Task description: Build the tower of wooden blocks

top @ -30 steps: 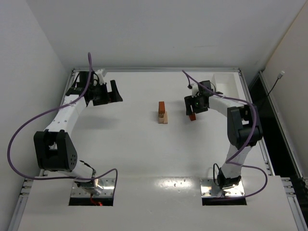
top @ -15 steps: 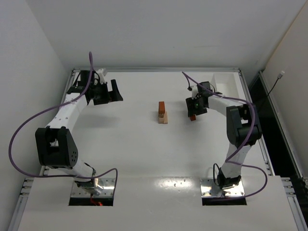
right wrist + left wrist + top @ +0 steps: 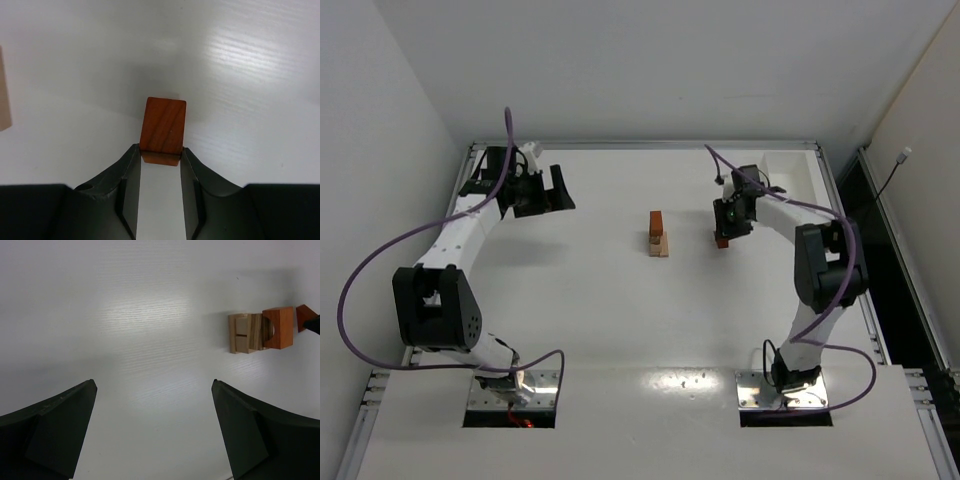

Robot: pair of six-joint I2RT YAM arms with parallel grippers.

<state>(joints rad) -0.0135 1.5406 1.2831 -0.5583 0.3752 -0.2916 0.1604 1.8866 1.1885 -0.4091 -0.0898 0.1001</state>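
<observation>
The wood block tower [image 3: 659, 234] stands mid-table: tan blocks at the bottom, a reddish-brown cube on top. In the left wrist view the tower [image 3: 260, 331] shows at the upper right, with tan pieces, an arch and the reddish cube. My right gripper [image 3: 723, 236] is shut on a reddish-brown block [image 3: 163, 127], held at its near end between the fingertips, to the right of the tower and apart from it. That block shows in the top view [image 3: 721, 242] too. My left gripper [image 3: 563, 190] is open and empty at the far left of the table.
A white rectangular tray [image 3: 790, 172] sits at the back right corner, behind the right arm. Purple cables loop from both arms. The table's raised rim [image 3: 640, 145] runs along the back.
My right gripper with the reddish-brown block has shifted slightly right and turned a little. The left arm has barely moved. The tower is unchanged.
</observation>
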